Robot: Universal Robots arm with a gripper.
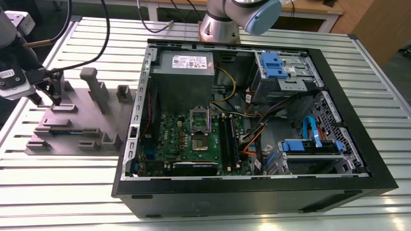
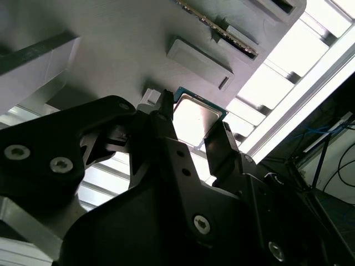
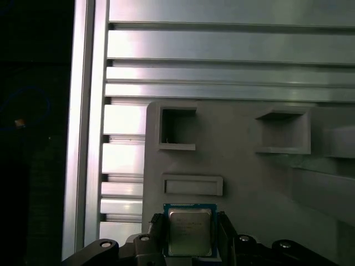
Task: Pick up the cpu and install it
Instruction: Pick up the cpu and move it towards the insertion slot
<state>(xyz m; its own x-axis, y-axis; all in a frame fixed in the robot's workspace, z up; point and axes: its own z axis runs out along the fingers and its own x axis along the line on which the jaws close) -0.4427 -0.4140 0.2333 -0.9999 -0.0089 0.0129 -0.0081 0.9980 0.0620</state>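
While the arm reaches toward the exterior view's left, table [image 1: 77,192]: slatted metal, carrying the computer case and the tray side by side.
Computer case [image 1: 257,197]: black, lying open side up. It holds a green motherboard [image 1: 186,139], a grey power supply [image 1: 186,72] beside it, blue drive brackets [image 1: 308,147] and loose cables.
Socket frame [image 1: 199,122]: metal, on the motherboard near the middle of the case.
Tray [image 1: 77,120]: grey plastic, just beside the case on the exterior view's left, with upright blocks and shallow pockets; two square pockets [image 3: 177,128] show in the first wrist view.
Gripper [image 1: 48,102]: down at the tray's far corner, well apart from the case.
Jaws: clamped on the cpu, one finger [image 3: 157,224] against each side in both wrist views.
Cpu [image 3: 189,233]: silver top up, held between the fingers close over the tray [image 2: 127,50], next to a flat rectangular block [image 3: 192,185]. I cannot tell whether it touches the tray.
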